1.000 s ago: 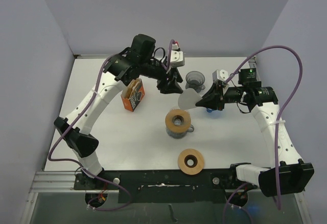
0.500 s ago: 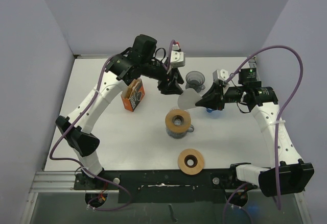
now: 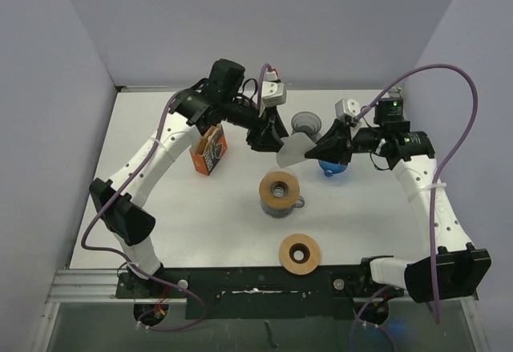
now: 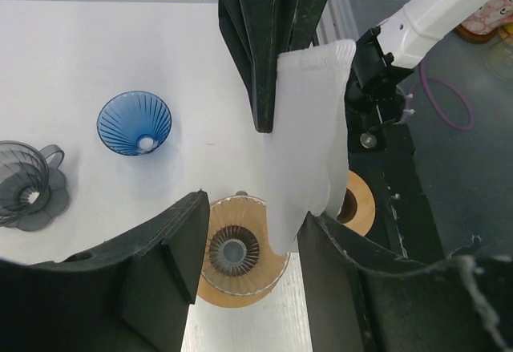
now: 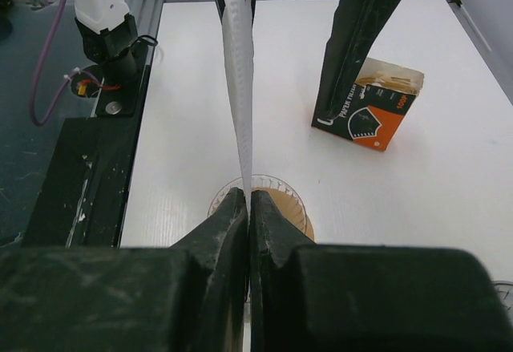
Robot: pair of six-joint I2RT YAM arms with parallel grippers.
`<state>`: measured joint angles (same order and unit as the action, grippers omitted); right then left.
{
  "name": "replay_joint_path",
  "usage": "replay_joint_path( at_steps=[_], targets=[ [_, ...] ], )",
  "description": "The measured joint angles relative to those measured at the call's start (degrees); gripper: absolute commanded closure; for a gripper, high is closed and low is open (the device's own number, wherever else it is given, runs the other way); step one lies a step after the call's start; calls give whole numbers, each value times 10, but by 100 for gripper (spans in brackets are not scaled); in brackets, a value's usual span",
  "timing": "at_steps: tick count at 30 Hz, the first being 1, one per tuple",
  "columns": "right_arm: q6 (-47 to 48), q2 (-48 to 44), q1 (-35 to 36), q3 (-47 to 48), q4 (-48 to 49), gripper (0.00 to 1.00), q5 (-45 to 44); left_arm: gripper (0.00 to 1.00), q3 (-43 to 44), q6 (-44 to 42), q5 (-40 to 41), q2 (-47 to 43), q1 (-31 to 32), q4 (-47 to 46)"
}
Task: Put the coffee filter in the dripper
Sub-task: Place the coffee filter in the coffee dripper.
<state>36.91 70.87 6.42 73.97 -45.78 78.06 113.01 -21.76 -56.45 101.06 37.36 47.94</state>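
White coffee filter [image 3: 293, 150] pinched in right jaws, now shifted rearward, between half-open left jaws

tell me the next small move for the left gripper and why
Probably close the left gripper on the coffee filter: its open fingers appear to flank the filter's free end, while the right gripper pinches the other end, holding it folded flat.

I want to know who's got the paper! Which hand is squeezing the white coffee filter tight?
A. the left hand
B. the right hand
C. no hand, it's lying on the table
B: the right wrist view shows the right hand pressed shut on the edge of the coffee filter, which hangs in the air, while the left hand is open with its fingers apart.
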Motion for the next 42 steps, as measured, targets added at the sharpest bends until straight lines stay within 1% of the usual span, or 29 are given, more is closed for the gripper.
replay_joint_path(
  at_steps=[7, 14, 20, 22, 24, 26, 29, 30, 31, 32, 33, 36, 42],
  targets=[
    [-24, 11, 5, 18, 25, 100, 0, 69, -52, 42, -34, -13, -22, -55],
    [-39, 14, 12, 26, 42, 100, 0, 80, -75, 77, -55, -26, -29, -103],
    [-47, 19, 12, 26, 51, 100, 0, 88, -85, 92, -67, -27, -28, -122],
    [-51, 19, 12, 26, 55, 97, 0, 93, -86, 96, -70, -27, -28, -124],
    [-59, 19, 12, 26, 63, 94, 0, 100, -87, 103, -75, -27, -28, -130],
    [-68, 19, 12, 25, 70, 88, -2, 100, -93, 110, -81, -30, -28, -141],
    [-88, 19, 12, 25, 85, 73, -14, 100, -105, 122, -85, -35, -28, -149],
    [-99, 19, 12, 24, 93, 66, -26, 100, -108, 127, -83, -36, -28, -151],
    [-111, 19, 12, 24, 98, 54, -36, 100, -109, 132, -79, -37, -28, -152],
    [-121, 19, 12, 24, 102, 45, -51, 100, -111, 138, -71, -38, -28, -153],
    [-127, 19, 12, 24, 106, 40, -63, 100, -111, 143, -60, -39, -29, -153],
    [-148, 21, 12, 31, 107, 29, -130, 100, -111, 160, 0, -47, -30, -153],
    [-176, 49, 20, 84, 114, 17, -233, 100, -111, 217, 147, -61, -33, -179]
  ],
)
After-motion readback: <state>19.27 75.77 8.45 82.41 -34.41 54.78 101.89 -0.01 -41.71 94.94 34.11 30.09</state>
